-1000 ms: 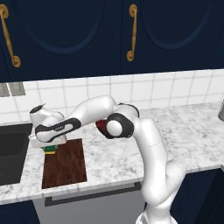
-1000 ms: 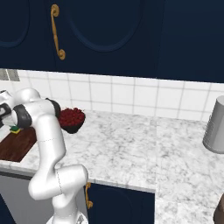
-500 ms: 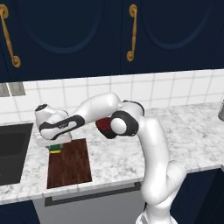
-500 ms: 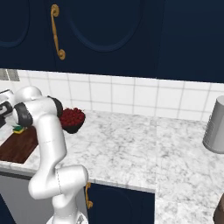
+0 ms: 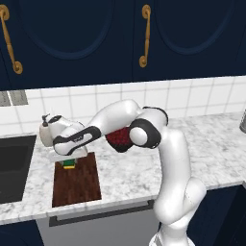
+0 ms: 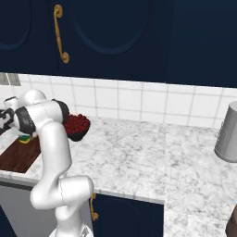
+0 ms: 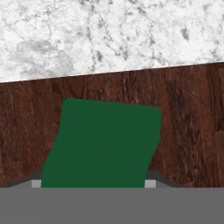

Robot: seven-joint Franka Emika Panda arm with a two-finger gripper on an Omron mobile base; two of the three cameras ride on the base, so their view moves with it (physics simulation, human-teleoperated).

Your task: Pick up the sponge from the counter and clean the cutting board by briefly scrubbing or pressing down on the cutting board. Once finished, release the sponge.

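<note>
— Marble tabletop, item one? Cutting board, near the front edge beside the sink.
— Item two? Sponge at the board's far end, clamped in the pincer.

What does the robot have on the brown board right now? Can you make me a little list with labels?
sponge: green top, yellow underside, between the fingers, at the cutting board's back end
cutting board: dark reddish-brown wood, flat on the counter
fingers: closed on the sponge
bowl: dark, heaped with red fruit, beside the board
sink: black, left of the board
</note>
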